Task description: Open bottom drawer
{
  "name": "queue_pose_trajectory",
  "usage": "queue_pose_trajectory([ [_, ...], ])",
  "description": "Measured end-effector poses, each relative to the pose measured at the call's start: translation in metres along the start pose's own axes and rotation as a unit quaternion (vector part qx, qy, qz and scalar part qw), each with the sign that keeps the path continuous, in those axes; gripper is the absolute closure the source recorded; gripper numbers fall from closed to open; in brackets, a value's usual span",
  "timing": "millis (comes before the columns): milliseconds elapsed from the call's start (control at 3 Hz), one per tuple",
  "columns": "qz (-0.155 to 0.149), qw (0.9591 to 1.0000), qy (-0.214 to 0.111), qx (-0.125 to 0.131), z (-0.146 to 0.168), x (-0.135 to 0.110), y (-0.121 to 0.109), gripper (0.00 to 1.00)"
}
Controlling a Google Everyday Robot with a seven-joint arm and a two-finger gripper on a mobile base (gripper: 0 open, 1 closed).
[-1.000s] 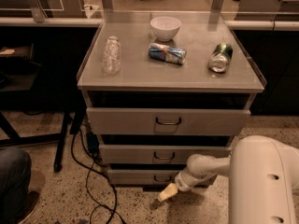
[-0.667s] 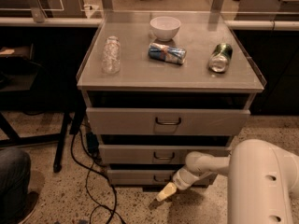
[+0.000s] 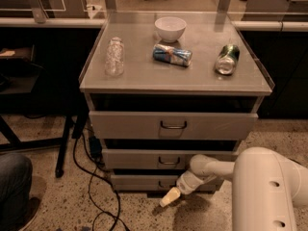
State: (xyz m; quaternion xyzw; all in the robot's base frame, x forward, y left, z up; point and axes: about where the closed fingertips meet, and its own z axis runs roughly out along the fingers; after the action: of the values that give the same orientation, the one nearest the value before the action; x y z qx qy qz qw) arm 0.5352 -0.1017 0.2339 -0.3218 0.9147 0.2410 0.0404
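The grey cabinet has three drawers. The bottom drawer is the lowest and shortest front, just above the floor; its small dark handle is partly hidden by my arm. My gripper hangs low in front of the drawer's centre, just below the handle, its pale tip near the floor. The white arm reaches in from the lower right. The drawer front sits about flush with the middle drawer above it.
The top drawer has a wider handle. On the cabinet top lie a white bowl, a clear bottle, a blue can and a green can. Black cables run over the floor on the left. A person's leg is at lower left.
My gripper has shifted slightly left and down in front of the bottom drawer. The drawers have not visibly moved.
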Motion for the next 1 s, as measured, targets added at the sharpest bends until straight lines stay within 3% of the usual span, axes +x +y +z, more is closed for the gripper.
queue_pose_trajectory([
  [667,-0.051,0.9984,-0.005,-0.023,0.019,-0.019,0.006,0.00],
  [1000,-0.051,0.9984,-0.005,-0.022,0.020,-0.019,0.006,0.00],
])
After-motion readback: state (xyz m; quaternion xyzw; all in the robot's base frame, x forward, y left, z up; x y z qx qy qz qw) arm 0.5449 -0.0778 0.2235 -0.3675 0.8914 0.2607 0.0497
